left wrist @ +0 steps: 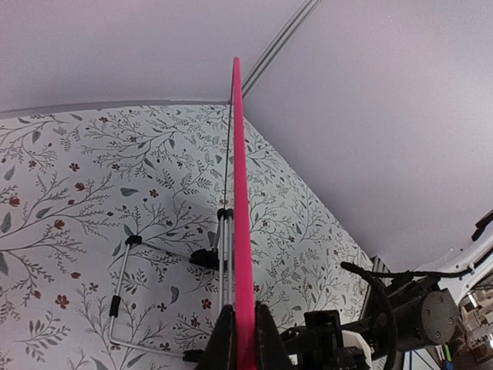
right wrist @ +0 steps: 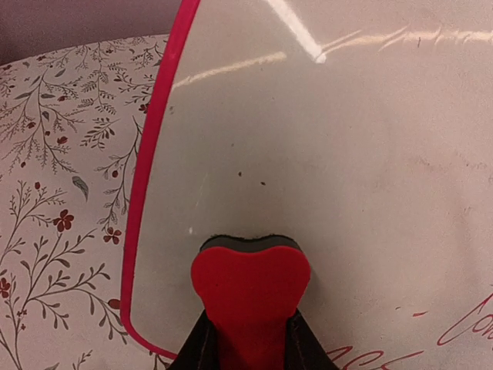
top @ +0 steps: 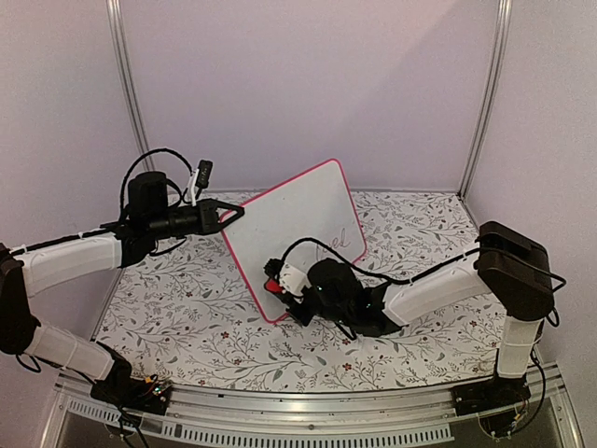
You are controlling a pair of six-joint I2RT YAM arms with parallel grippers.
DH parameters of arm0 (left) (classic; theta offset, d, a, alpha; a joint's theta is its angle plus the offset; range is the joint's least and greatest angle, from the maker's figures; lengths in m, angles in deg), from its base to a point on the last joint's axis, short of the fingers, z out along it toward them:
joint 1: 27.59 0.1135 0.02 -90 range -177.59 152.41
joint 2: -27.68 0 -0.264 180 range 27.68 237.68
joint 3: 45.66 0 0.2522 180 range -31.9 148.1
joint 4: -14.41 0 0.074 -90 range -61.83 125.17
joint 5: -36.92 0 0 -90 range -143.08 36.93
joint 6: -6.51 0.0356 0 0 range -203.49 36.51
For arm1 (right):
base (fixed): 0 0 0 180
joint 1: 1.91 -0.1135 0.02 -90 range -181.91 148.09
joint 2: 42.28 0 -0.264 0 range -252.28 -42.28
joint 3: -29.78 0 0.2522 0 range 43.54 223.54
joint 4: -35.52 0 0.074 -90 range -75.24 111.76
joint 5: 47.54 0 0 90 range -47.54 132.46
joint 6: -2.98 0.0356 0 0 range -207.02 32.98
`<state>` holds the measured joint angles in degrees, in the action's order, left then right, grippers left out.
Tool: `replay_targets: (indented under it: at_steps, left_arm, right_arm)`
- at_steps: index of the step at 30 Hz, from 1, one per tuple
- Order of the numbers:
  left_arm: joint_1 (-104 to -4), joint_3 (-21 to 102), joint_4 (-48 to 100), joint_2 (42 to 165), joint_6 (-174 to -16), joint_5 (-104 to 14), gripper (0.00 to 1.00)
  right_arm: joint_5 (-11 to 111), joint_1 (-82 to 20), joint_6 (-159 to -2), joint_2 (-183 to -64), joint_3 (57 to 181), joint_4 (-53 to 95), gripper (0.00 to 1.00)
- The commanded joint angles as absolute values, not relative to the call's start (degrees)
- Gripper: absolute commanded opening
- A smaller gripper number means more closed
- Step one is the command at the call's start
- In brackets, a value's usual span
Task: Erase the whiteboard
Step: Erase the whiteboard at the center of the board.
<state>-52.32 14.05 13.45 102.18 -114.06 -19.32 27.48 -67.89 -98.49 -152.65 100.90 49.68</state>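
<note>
The one whiteboard point(top: 298, 224) stands tilted on the desk point(top: 187, 308), its long axis running from near left to far right. The left hand point(top: 233, 213) is clamped on its left edge. The right hand point(top: 280, 288), nearer the board's face, is clamped on the single red eraser point(right wrist: 250, 281), which is pressed low at the left. The one patch of writing point(top: 340, 245) lies to the eraser's right.

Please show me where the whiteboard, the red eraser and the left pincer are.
whiteboard point(top: 303, 210): top external view, bare white face.
red eraser point(right wrist: 250, 281): right wrist view, middle of its red top.
left pincer point(top: 233, 213): top external view, between its fingertips.
</note>
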Motion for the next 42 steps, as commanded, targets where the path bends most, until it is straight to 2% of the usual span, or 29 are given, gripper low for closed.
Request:
replay_targets:
  at_steps: [1, 18, 42]
  left_arm:
    - [-53.43, 13.88, 10.04, 101.09, -116.86, -14.24, 0.0]
    - [-53.41, 14.05, 9.97, 101.24, -116.83, -13.91, 0.0]
    - [-53.36, 14.01, 9.92, 101.16, -116.79, -13.79, 0.0]
  right_arm:
    - [25.94, -67.79, -101.24, -156.27, 106.36, 56.12, 0.24]
    - [30.45, -64.27, -100.61, -157.85, 110.45, 54.88, 0.24]
    - [28.97, -57.85, -101.14, -156.18, 112.71, 52.02, 0.24]
